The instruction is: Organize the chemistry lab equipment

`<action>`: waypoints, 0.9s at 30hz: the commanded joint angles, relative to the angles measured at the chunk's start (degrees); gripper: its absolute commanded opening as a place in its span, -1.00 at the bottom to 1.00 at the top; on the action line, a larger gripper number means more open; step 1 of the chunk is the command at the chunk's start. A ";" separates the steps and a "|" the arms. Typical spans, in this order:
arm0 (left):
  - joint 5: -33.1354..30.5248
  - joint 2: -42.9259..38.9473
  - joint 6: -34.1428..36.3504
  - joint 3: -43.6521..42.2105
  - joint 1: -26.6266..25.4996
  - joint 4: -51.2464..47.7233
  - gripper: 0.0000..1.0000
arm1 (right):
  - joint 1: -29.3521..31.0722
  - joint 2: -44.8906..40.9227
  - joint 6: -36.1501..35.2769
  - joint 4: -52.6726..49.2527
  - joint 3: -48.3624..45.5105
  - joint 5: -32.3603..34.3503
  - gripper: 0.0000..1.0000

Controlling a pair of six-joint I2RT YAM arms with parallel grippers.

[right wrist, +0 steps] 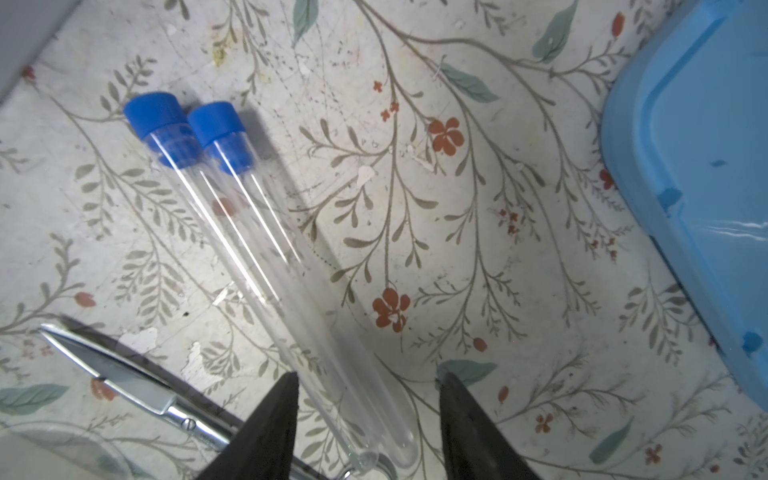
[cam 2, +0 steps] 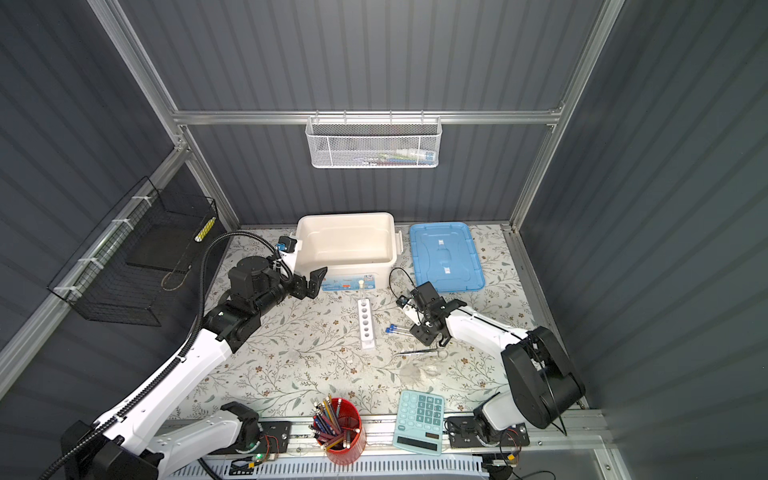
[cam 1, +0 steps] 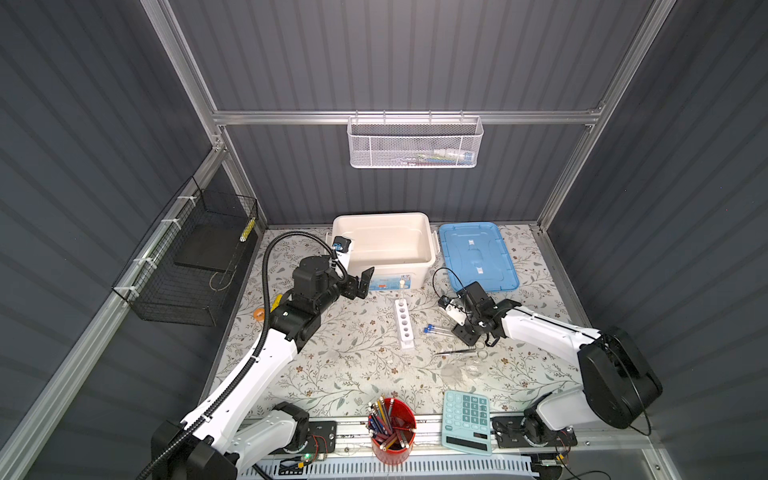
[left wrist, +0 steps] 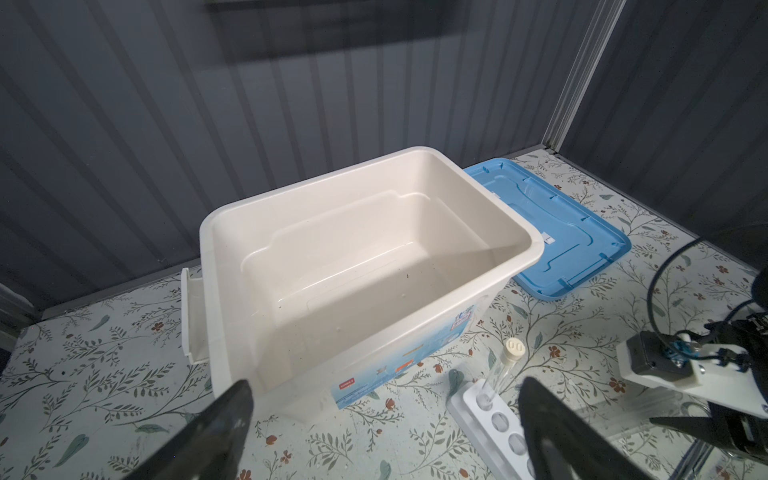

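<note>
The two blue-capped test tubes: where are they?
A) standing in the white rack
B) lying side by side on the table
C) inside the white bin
B: both test tubes lie flat on the table, caps together, neither in the rack.

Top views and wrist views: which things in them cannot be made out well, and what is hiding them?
- White mesh basket, both top views: its contents are blurred behind the mesh.
- Clear glassware, both top views: only faint outlines, so the number of pieces is unclear.
- Scissors, right wrist view: handles hidden by the jaws of the right gripper.
- Rack, left wrist view: cut off by the picture edge.
</note>
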 commanded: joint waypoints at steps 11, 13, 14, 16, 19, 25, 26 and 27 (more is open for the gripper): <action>0.27 0.63 0.63 -0.60 0.21 -0.35 0.98 | -0.02 3.16 -1.11 1.23 0.02 0.75 0.07; 0.27 0.77 0.66 -0.48 0.20 -0.35 0.98 | 0.04 3.42 -1.20 1.25 0.20 0.73 0.06; 0.28 0.75 0.70 -0.47 0.22 -0.42 0.98 | 0.03 3.51 -1.29 1.24 0.22 0.89 0.05; 0.21 0.77 0.77 -0.46 0.27 -0.37 0.98 | -0.04 3.51 -1.44 1.23 0.36 0.97 0.05; 0.27 0.86 0.81 -0.47 0.27 -0.43 0.98 | -0.11 2.62 -1.46 1.29 0.82 0.67 0.03; 0.72 0.93 0.76 -0.21 0.23 -0.42 0.98 | 0.29 0.03 -1.29 -0.02 1.76 -0.47 0.01; 0.71 0.91 0.77 -0.26 0.25 -0.43 0.98 | 0.50 -0.25 -1.37 -0.41 1.94 -0.57 0.01; 0.87 0.84 0.77 -0.22 0.23 -0.43 0.98 | 0.85 -0.58 -1.46 -0.79 2.10 -0.69 0.00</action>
